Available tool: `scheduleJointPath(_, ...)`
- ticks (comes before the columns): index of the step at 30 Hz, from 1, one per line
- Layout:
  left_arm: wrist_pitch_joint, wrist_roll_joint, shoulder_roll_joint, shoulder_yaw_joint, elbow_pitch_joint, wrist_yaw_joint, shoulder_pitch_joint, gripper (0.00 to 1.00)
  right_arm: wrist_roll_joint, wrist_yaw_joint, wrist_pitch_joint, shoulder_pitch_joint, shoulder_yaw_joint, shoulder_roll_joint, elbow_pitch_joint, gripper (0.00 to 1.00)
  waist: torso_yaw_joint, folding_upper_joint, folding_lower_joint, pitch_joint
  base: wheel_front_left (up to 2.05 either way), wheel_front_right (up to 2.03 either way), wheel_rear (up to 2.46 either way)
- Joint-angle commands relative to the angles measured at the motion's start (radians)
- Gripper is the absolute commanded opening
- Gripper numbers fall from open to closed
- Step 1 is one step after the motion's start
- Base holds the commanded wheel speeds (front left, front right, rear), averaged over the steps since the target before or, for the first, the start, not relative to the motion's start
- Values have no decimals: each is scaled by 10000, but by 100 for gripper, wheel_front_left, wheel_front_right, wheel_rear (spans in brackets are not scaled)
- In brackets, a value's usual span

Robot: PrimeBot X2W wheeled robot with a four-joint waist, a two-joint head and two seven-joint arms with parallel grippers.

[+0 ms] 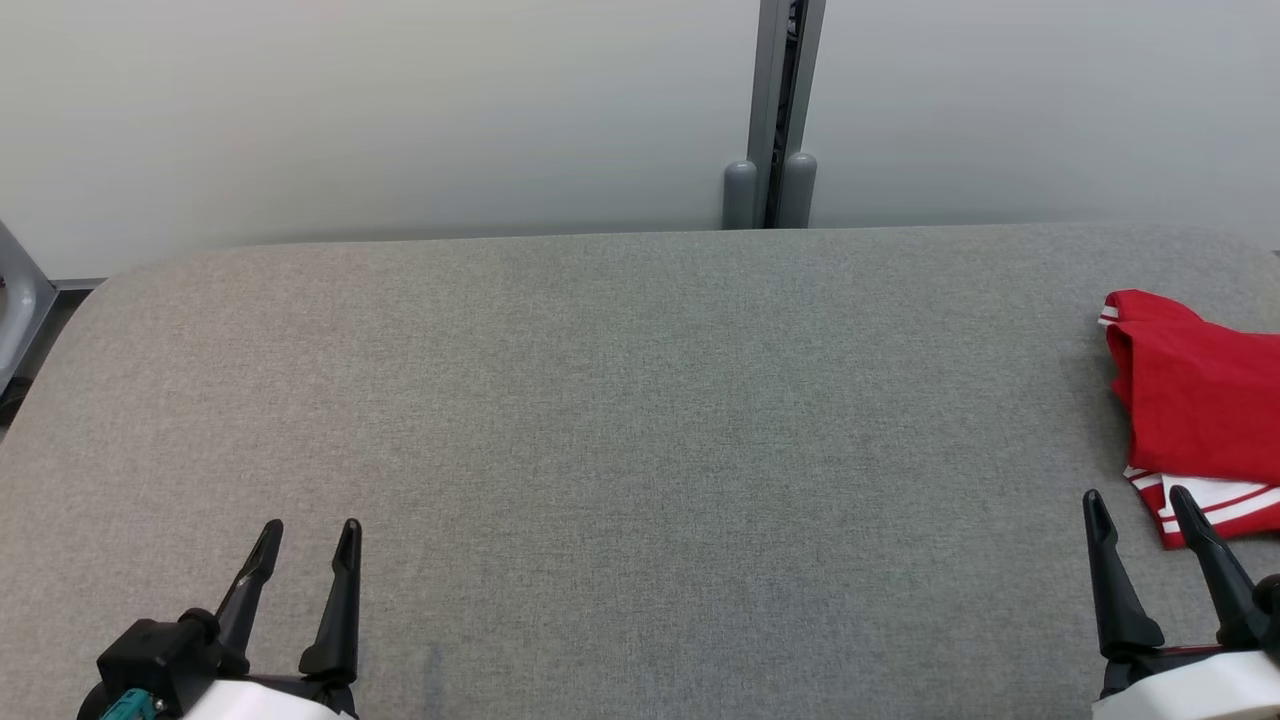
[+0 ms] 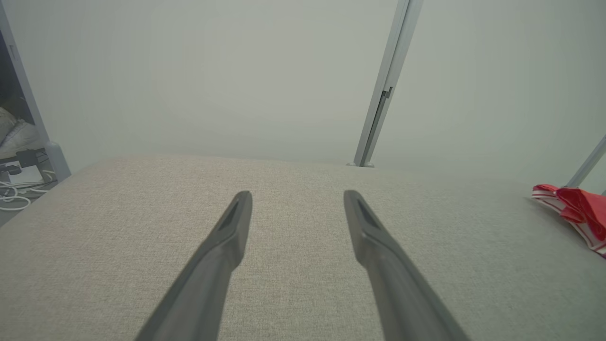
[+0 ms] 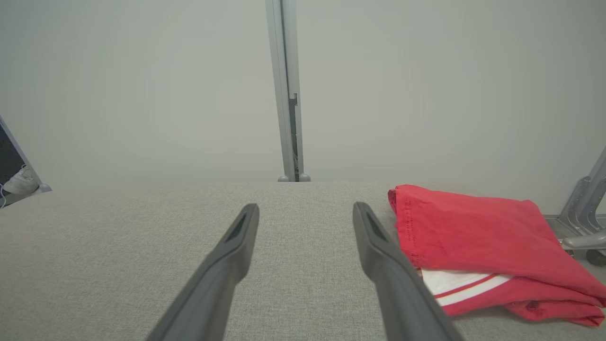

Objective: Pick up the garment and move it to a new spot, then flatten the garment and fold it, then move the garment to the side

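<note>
The fingers [image 1: 335, 600] of the left gripper [image 1: 311, 525] stood wide apart with nothing between them, and those of the right gripper [image 1: 1136, 493] were spread just as wide, empty too. The garment [image 1: 1200, 400], red with white stripes, lay at the far right side of the table [image 1: 600, 400], close by the right gripper's tips and well apart from the left gripper. It sat as a compact stack of layers rather than a spread-out shirt. By my reading, the picking up, flattening and folding were done and the bundle had been set to the side (or, less likely, nothing had begun and it merely looked tidy). On the first reading, little or nothing was left to do.

The head view cut the garment off at the picture's right edge. The right wrist view showed it whole: a red upper layer with a stitched hem lay over a white panel with a red stripe. Its near edge was just beside that gripper's right finger, though whether they touched I could not tell. A grey frame leg [image 3: 582, 213] stood beyond it. In the left wrist view the garment was a low red sliver at far right, and cables [image 2: 12, 199] lay on the floor past the table's left end. Behind the table, a grey post [image 1: 785, 110] divided the pale wall.
</note>
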Motion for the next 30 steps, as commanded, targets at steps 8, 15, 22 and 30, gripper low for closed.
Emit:
scheduleJointPath(8,-26,-62,94,-26,101,110,-45,100,-37,-4,-15,72,6,21,38,100,-40,0,0,-125,0,0,0)
scheduleJointPath(15,12,-18,28,-87,234,141,14,0,-5,0,9,53,5,67,201,0,-41,0,0,-191,0,0,0)
scheduleJointPath(22,189,-531,-302,-51,668,86,35,0,632,0,62,11,62,226,737,0,-46,0,1,-193,0,0,0)
scheduleJointPath(30,507,-1789,-444,303,794,-53,-178,0,2180,0,146,-309,167,198,1095,0,-57,0,1,-192,0,0,0)
